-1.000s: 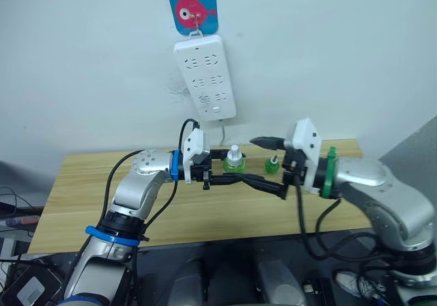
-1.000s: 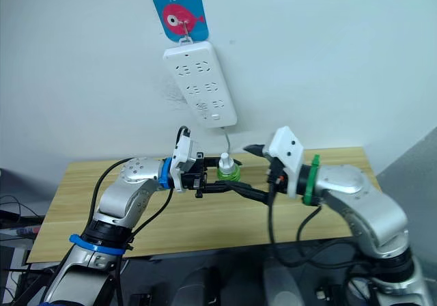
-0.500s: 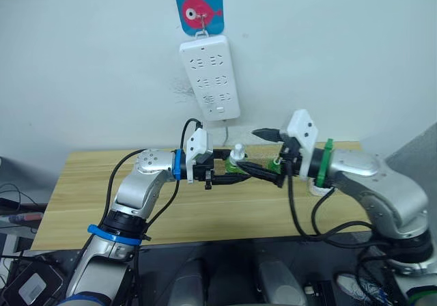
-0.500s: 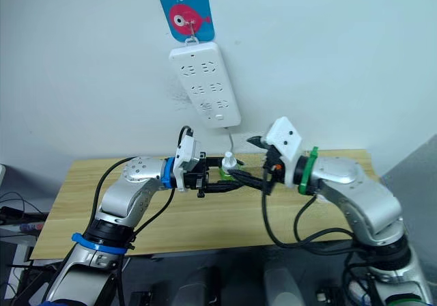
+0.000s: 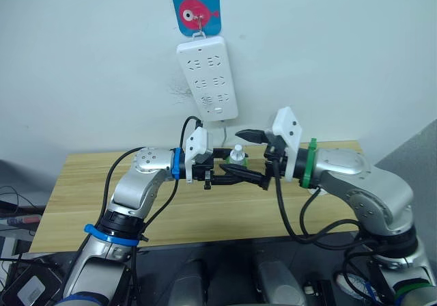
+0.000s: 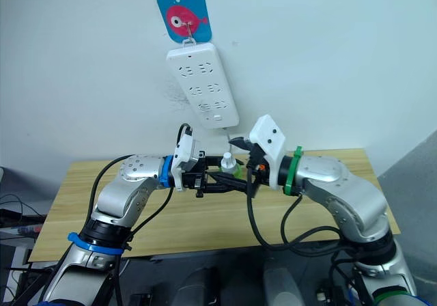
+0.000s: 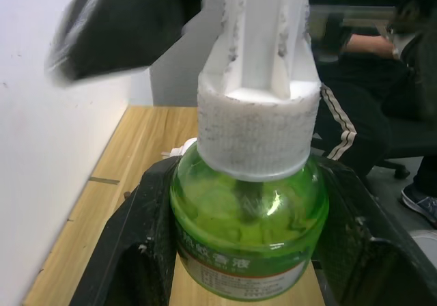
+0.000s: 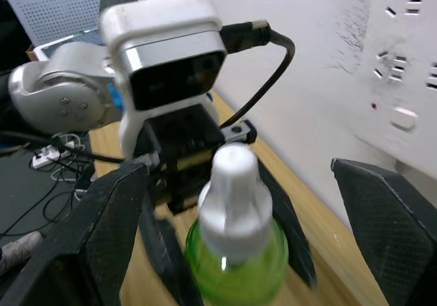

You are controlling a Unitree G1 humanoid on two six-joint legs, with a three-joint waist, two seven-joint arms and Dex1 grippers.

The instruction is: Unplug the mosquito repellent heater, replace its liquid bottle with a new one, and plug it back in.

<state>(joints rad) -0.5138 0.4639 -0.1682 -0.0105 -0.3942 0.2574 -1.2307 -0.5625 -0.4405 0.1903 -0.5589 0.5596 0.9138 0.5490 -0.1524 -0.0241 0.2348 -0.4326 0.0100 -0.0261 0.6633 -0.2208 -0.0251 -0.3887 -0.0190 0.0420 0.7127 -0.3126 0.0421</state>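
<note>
My left gripper is shut on a green liquid bottle with a white wick cap, holding it upright above the table. Its black fingers press the bottle's two sides. In the eye views the bottle sits between the two arms. My right gripper is open, with one finger on either side of the white cap and not touching it. The mosquito repellent heater is hidden behind my right arm.
A long white power strip hangs on the wall from a blue fish hook plate, straight above the bottle. The wooden table runs left and right under both arms, against the wall.
My right gripper has moved slightly left to straddle the bottle's cap. The left gripper has held the bottle nearly still.
</note>
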